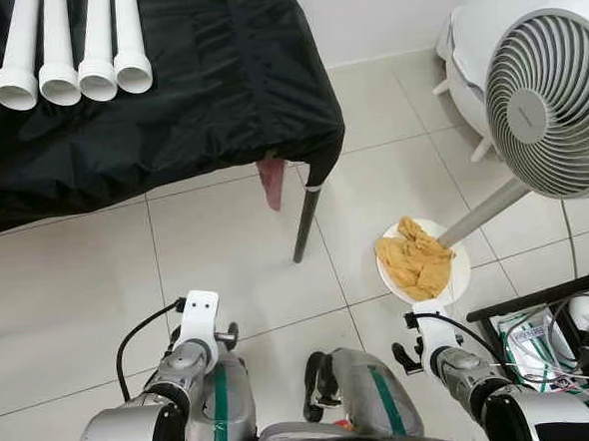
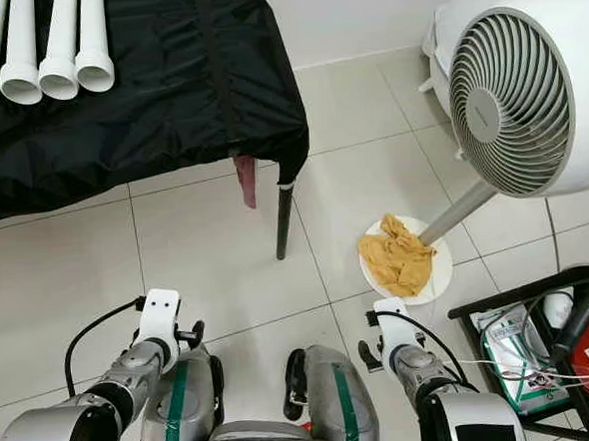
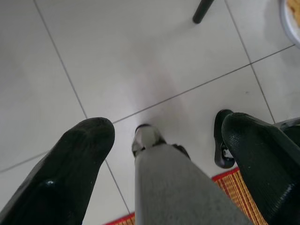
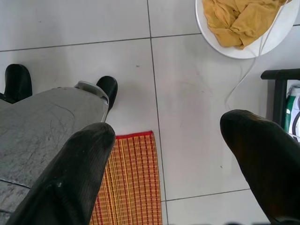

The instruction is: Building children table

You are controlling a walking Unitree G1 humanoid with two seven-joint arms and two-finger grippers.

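Note:
Several white plastic tubes (image 1: 72, 56) lie side by side on a table under a black cloth (image 1: 216, 85) at the upper left, their open ends facing me. Both silver arms hang low beside my body, far from the tubes. In the left wrist view my left gripper (image 3: 164, 136) is open above the tiled floor and my own grey leg. My right gripper (image 4: 168, 131) is open too, with nothing between its black fingers (image 4: 79, 168).
A black table leg (image 1: 306, 225) stands just ahead of me. A big white fan (image 1: 547, 95) rises at the right, with a yellow cloth (image 1: 413, 258) on its round base (image 1: 460, 275). A black crate (image 1: 557, 339) of clutter sits at the lower right. A red-and-yellow mat (image 4: 126, 178) lies underfoot.

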